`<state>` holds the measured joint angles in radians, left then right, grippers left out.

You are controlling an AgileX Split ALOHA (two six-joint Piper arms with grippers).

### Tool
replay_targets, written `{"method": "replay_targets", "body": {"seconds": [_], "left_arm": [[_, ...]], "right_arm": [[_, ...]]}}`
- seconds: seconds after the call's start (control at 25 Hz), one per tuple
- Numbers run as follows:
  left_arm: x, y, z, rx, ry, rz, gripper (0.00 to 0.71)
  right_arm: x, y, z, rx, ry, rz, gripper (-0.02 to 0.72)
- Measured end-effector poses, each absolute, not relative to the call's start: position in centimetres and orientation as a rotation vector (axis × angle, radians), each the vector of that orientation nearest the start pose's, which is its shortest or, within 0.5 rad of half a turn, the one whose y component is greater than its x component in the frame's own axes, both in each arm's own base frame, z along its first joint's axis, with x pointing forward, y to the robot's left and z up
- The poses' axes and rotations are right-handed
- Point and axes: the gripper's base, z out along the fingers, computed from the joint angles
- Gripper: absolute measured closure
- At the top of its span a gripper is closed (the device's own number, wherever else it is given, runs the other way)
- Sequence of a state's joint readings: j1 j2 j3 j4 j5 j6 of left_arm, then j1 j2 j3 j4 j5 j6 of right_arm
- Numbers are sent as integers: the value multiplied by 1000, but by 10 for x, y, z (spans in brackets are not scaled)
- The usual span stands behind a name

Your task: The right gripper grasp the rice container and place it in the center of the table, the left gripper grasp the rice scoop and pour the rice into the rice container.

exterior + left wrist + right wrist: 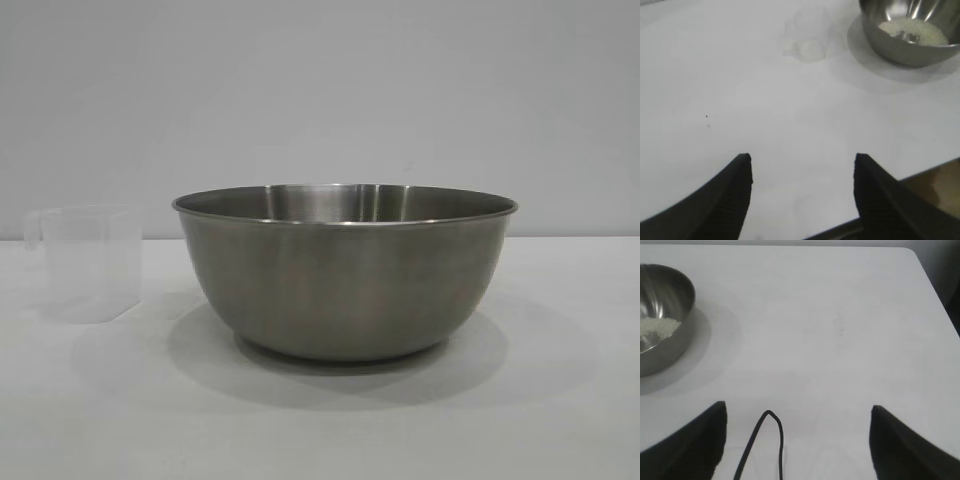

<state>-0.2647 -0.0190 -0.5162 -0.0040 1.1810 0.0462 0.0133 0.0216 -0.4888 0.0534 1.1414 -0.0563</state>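
The rice container [345,270], a wide steel bowl, stands upright in the middle of the white table [560,400]. It also shows in the left wrist view [910,45] and the right wrist view [662,325], with a pale layer of rice [915,31] on its bottom. The rice scoop [88,262], a small clear plastic cup, stands upright to the bowl's left, apart from it; in the left wrist view the scoop [807,35] looks empty. My left gripper [802,170] is open and empty, well back from the scoop. My right gripper [797,412] is open and empty, away from the bowl.
A thin black cable loop [767,440] hangs between the right gripper's fingers. The table's edge [925,172] runs close by the left gripper, and its rounded corner [912,252] shows far off in the right wrist view. Neither arm shows in the exterior view.
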Motion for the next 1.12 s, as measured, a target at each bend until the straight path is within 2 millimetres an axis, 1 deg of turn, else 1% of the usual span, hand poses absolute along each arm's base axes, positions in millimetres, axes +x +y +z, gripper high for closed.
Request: {"method": "replay_targets", "body": {"seconds": [0.2,0.32,0.52,1.0,1.12], "left_arm": [[-9,2,268,327,2090,-130,324],[-9,2,267,328,2090,-130,324],[-9,2,267,327,2086,-131,324],[-8,2,268,326,2081,-131,324],[-8,2,268,297,2085,-114,324]], "right_arm": [[-4,4,268,-79,2155,40,201],[-4,4,268,-79,2155,40,201],[-5,4,268,-145,2153,76,201],[-5,4,268,-152,2152,80,201],[-5,4,268,-152,2152,80,201]]}}
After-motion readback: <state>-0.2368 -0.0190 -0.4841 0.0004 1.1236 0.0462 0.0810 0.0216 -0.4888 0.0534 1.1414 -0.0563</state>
